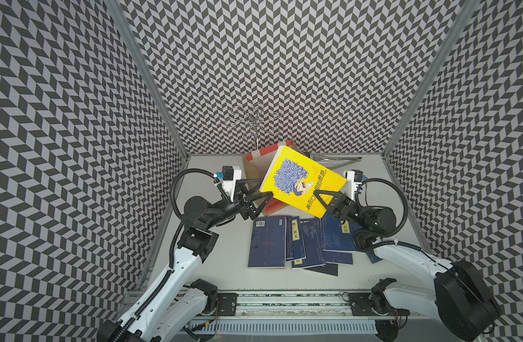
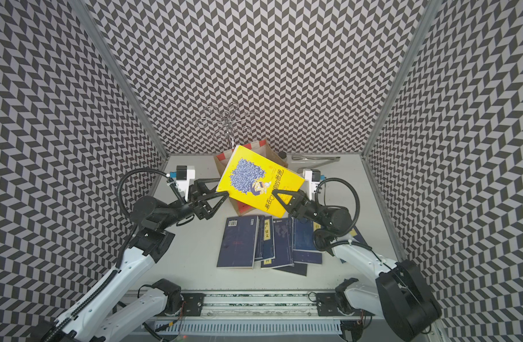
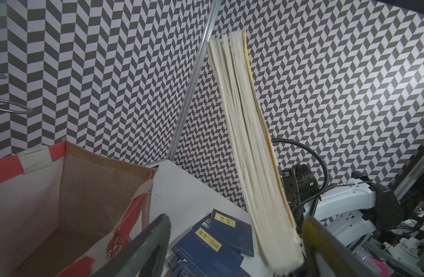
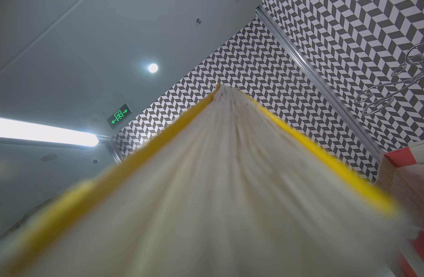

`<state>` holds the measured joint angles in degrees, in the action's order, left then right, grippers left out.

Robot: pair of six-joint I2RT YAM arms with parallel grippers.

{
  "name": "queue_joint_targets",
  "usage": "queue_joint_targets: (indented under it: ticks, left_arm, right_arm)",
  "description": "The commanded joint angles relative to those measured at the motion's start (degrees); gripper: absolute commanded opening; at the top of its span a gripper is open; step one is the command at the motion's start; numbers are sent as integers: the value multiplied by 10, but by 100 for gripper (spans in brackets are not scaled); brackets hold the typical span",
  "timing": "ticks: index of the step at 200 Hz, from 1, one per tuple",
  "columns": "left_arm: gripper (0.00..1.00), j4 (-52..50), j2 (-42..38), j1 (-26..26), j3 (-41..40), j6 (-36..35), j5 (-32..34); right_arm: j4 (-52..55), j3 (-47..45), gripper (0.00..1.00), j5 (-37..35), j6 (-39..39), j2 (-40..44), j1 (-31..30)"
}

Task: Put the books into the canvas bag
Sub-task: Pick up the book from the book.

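Gripping a lower corner of the yellow book [image 1: 295, 174], your right end effector [image 1: 322, 197] is pinched tight on it. Your left end effector [image 1: 264, 187] stands wide open, its jaws straddling the book's opposite corner without squeezing. The book hangs tilted over the open canvas bag [image 1: 252, 167] by the counter's [image 1: 224, 260] back edge; navy paperbacks [image 1: 267, 241] lie overlapping mid-counter.

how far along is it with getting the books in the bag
Done: nothing visible yet; the canvas bag looks empty as far as its inside shows. In hand: the right gripper is shut on the yellow book, tilted above the bag, while the left gripper stands open at its corner. Left: that book, plus the navy books lying on the table.
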<state>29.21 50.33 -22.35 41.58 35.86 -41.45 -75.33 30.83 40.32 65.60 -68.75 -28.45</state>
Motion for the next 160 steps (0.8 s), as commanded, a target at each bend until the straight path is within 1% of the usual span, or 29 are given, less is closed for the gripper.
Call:
queue_joint_targets:
  ticks: [1,17,30,40,51,61,77,95,104,109,118,139,151,155,160]
  left_arm:
    - [79,97,1,-2,14,53,-1]
    - [70,85,5,-2,29,45,-2]
    - [59,47,10,-2,51,24,-2]
    - [55,13,17,-2,69,6,-5]
    - [56,-28,25,-2,89,-15,-5]
    - [62,-65,34,-2,107,-34,-16]
    - [71,-162,56,-2,151,-83,-25]
    - [71,-257,77,-2,190,-126,-24]
    - [63,-279,82,-2,199,-131,-23]
    - [57,-286,83,-2,202,-145,-20]
    - [47,-292,85,-1,206,-146,-17]
    - [34,-314,99,0,227,-154,-26]
    - [25,-335,111,0,244,-166,-36]
    - [22,-341,114,0,249,-169,-37]
    - [15,-346,117,0,254,-172,-39]
  right_arm:
    - [-13,27,0,-59,-51,15,-21]
    - [-1,27,0,-70,-67,11,-27]
    - [-5,25,0,-74,-73,6,-29]
    - [-8,26,0,-72,-74,0,-30]
    - [-14,22,0,-75,-77,-1,-31]
    - [-14,25,0,-70,-86,-2,-32]
    - [0,32,0,-60,-106,0,-32]
    - [15,44,0,-42,-126,-2,-32]
    - [25,48,0,-39,-133,-2,-33]
    - [28,49,0,-38,-137,-1,-33]
    - [35,51,0,-37,-145,-1,-33]
    - [43,56,0,-28,-161,-3,-33]
    - [73,65,0,-16,-181,-1,-32]
    - [88,68,0,-15,-189,0,-32]
    - [104,71,0,-14,-198,2,-32]
